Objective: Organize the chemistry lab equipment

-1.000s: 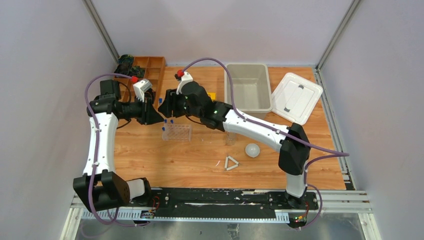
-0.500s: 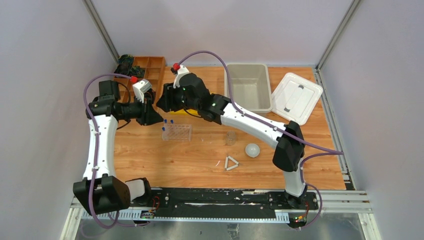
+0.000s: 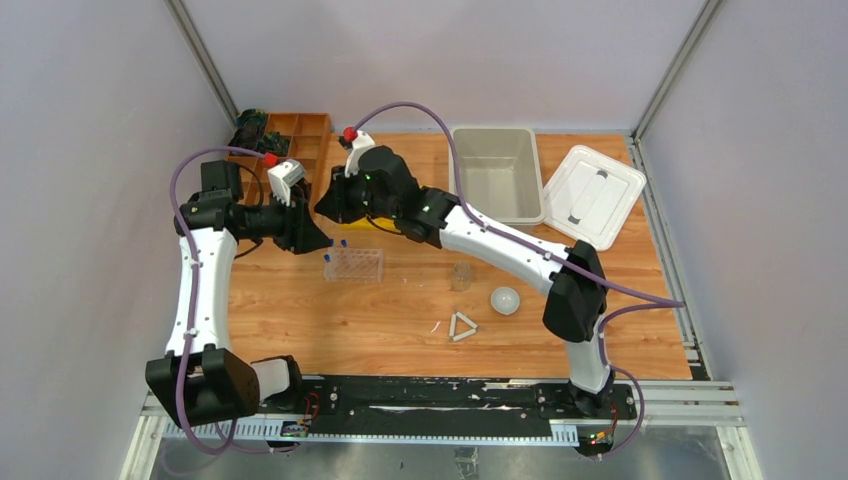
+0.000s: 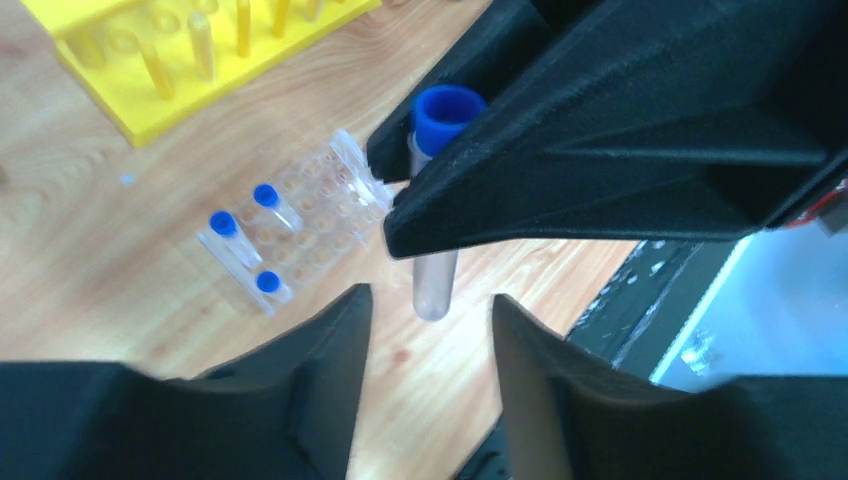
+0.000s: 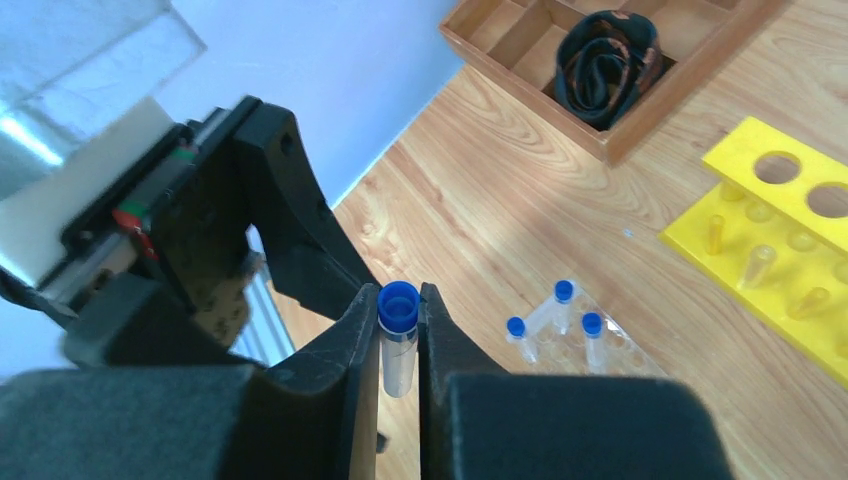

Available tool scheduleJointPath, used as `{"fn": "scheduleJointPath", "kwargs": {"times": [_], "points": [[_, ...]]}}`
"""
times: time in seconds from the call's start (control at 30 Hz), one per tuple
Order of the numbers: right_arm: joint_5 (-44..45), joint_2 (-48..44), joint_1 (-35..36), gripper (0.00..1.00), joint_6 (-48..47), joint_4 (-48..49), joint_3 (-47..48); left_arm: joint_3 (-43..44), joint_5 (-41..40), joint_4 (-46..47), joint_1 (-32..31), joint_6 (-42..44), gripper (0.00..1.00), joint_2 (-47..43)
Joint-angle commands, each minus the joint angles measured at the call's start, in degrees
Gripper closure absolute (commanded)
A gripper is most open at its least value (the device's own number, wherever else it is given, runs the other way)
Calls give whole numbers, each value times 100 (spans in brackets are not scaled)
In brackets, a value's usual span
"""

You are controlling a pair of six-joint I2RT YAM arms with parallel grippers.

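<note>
A clear tube (image 5: 398,358) with a blue cap hangs upright above the table, and my right gripper (image 5: 399,308) is shut on it just under the cap. My left gripper (image 4: 428,340) stands open just below the tube (image 4: 435,280), touching nothing. In the top view the two grippers meet left of centre, the left gripper (image 3: 322,243) under the right gripper (image 3: 325,212). The clear tube rack (image 3: 354,264) lies just below them with three blue-capped tubes (image 4: 262,197) in it. A small glass beaker (image 3: 461,277), a white round dish (image 3: 505,300) and a white triangle (image 3: 462,326) sit in mid-table.
A yellow rack (image 5: 780,230) lies behind the clear rack. The wooden compartment tray (image 3: 300,135) with black objects is at the back left. A grey bin (image 3: 495,175) and its lid (image 3: 593,195) stand at the back right.
My left gripper has opened and let go of the tube. My right gripper has closed on it below the cap, after shifting slightly toward the back.
</note>
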Motion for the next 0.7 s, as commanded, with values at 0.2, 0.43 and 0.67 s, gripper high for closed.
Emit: {"fn": "scheduleJointPath", "kwargs": {"times": [0.2,0.43,0.67], "points": [[572,-974,-151,100,-1103,1485,-2134,355,-642,0,-11,-276,1,151],[533,-940,-39,100,-1830,2841,-3301,485,-957,1,-15,-466,0,182],[457,-424,172,100,-2685,4009,-3651,446,-1108,-1,-11,-499,0,216]]}}
